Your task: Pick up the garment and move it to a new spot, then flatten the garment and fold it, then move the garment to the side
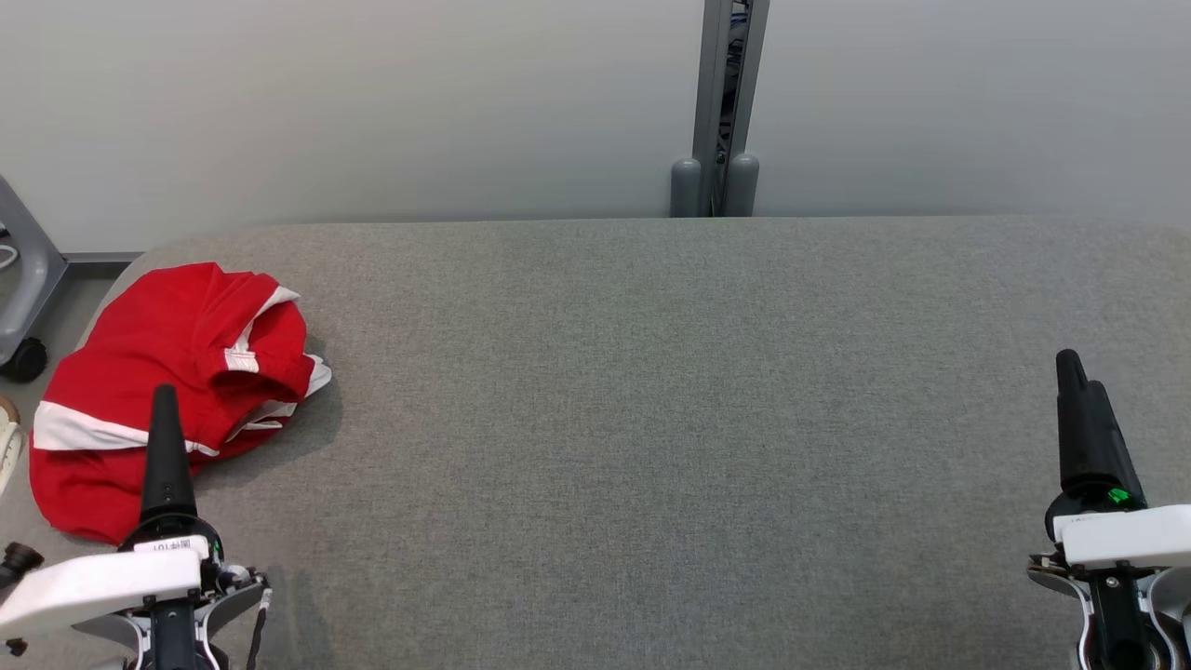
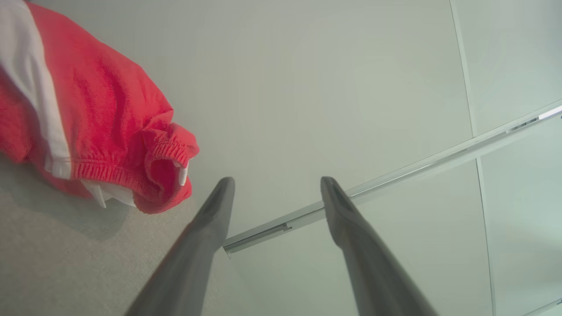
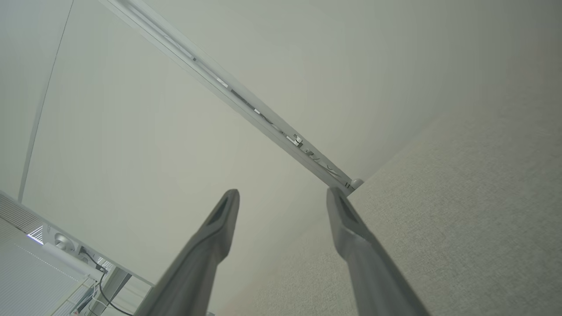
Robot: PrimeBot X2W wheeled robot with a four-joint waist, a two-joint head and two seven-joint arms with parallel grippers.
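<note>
The garment [image 1: 121, 372], red with white stripes, lies crumpled near the left edge of the grey table [image 1: 651, 419]. My left gripper [image 1: 165, 400] hovers at the garment's near side, its fingers seen edge on against the red cloth. In the left wrist view the left gripper [image 2: 276, 182] is open with nothing between its fingers, and the garment [image 2: 101, 109] lies up and to the left of them, its elastic hem showing. At the table's right side my right gripper [image 1: 1070, 363] is far from the garment. The right wrist view shows the right gripper [image 3: 283, 193] open and empty.
A pale wall runs behind the table, with a grey metal post [image 1: 721, 112] at the back middle. A grey chair base with a black caster [image 1: 23, 358] stands on the floor beyond the table's left edge. The garment lies close to that rounded left corner.
</note>
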